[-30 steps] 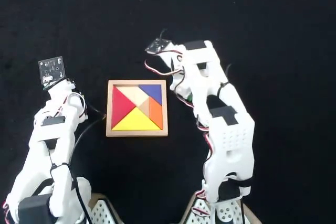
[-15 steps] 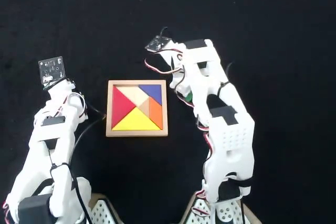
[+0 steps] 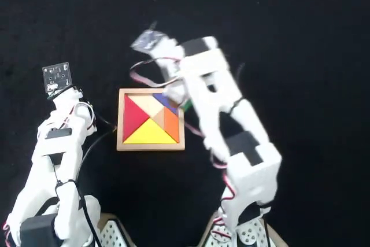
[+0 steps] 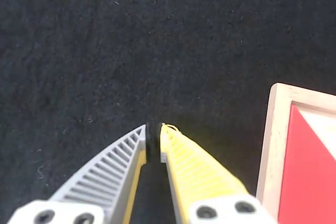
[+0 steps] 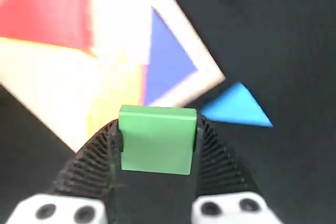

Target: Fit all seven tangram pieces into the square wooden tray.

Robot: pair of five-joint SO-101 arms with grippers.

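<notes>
Two arms stand at the near side of the black surface (image 3: 300,39) with the tray (image 3: 151,146) between them. From the high view, the left arm (image 3: 58,143) sits left of the tray and apart from it. The right arm (image 3: 214,96) leans over the tray's far right corner, with a sliver of the green square (image 3: 186,106) just beside the right rim. Inside lie a red triangle (image 3: 134,117), a yellow triangle (image 3: 150,133), an orange piece (image 3: 171,123) and a dark blue triangle (image 3: 168,101). Whether the pale patch (image 3: 147,105) is bare floor or a piece, I cannot tell.

From the left wrist view, the left tool (image 4: 154,127) is pinched together on nothing, over bare cloth, with the tray's rim (image 4: 270,145) off to its right.

From the right wrist view, the right tool (image 5: 157,129) clamps the green square (image 5: 156,140) by two opposite edges. The tray's corner (image 5: 190,40) lies just ahead, and a light blue triangle (image 5: 236,106) rests on the cloth outside it. The square's edges sit skew to the rim, so the placement probably turns on carrying it left over the rim and twisting it to match.
</notes>
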